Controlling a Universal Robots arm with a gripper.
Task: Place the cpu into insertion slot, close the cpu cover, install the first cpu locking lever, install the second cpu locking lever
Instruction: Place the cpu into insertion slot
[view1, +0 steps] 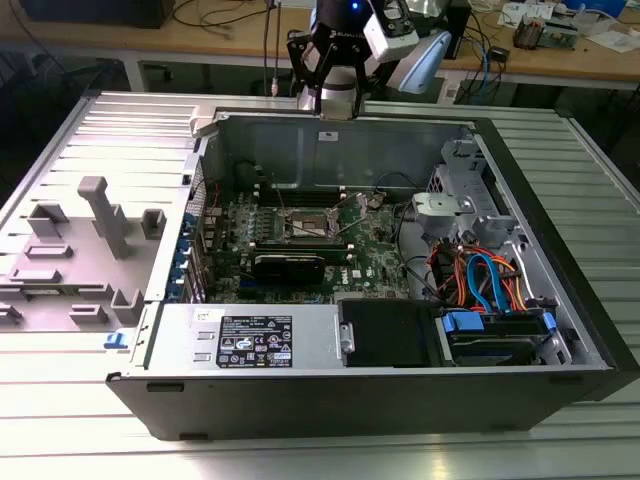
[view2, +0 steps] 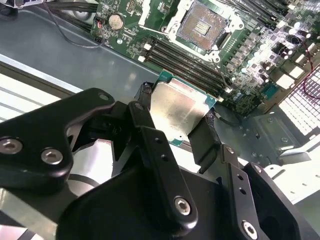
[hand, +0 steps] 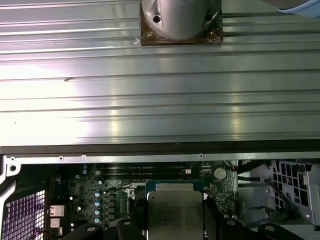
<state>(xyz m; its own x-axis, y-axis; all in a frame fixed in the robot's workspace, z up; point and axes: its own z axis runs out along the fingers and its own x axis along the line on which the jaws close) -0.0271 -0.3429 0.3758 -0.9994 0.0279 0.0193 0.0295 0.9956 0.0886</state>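
The pincer (view2: 177, 112) is closed on the cpu (view2: 181, 111). A black finger (view2: 150, 125) presses on each of two opposite edges, and the chip's dull silver top faces the camera in both wrist views. Its green underside edge shows at one end. In the first wrist view the cpu (hand: 175, 216) sits square between the fingers of the pincer (hand: 175, 222).

In the exterior view the pincer (view1: 333, 62) hangs above the rear wall of the open case (view1: 400, 400), clear of everything inside it. The case lies on its side on a ribbed metal tabletop (view1: 60, 430).

The slot (view2: 202, 27) is on the green board (view2: 250, 65) and well apart from the chip. Its dark centre is uncovered inside a silvery rim. In the second wrist view, long black memory sticks (view2: 187, 67) lie between the slot and the held cpu. In the exterior view the slot (view1: 310, 225) is near the middle of the board (view1: 375, 262), low in the case and far below the pincer.

I cannot tell how the cover or the levers stand.
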